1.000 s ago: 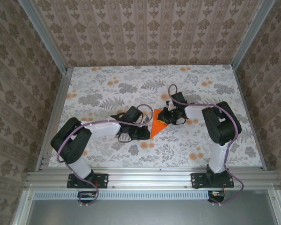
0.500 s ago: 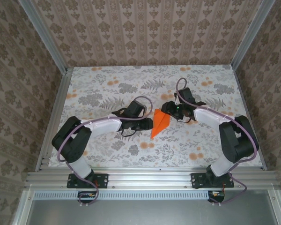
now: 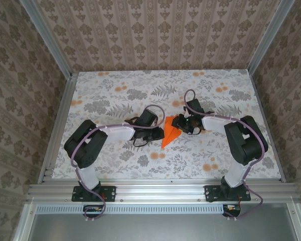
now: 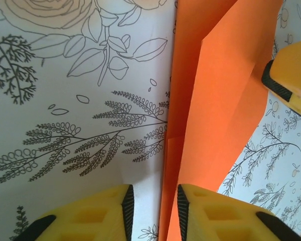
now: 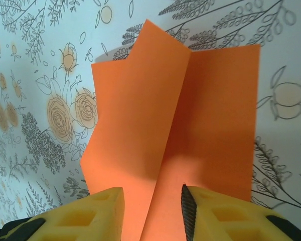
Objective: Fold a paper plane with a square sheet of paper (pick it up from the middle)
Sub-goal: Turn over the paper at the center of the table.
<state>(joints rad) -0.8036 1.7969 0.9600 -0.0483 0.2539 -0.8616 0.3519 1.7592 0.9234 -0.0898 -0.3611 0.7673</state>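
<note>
The left end effector (image 4: pixel 153 206) lies low over the surface (image 3: pixel 110 160), its arm stretched in toward the middle with the forearm nearly flat. Its jaws stand narrow, and the left long edge of the sheet of paper (image 3: pixel 169 132) runs just into the gap. Bare surface shows beside that edge, so I judge it not clamped.

The sheet, folded to a taper, lies ahead and to the right of this end effector. Its long axis runs on ahead of the fingers, and its pointed end faces the arm bases.

The right end effector (image 5: pixel 153 208) sits at the sheet's wide end, its arm bent back inward. Its jaws are narrow and straddle the centre crease (image 5: pixel 173 115), which runs straight ahead of it. Both are at the sheet, but the right looks better lined up to pinch along the crease.
</note>
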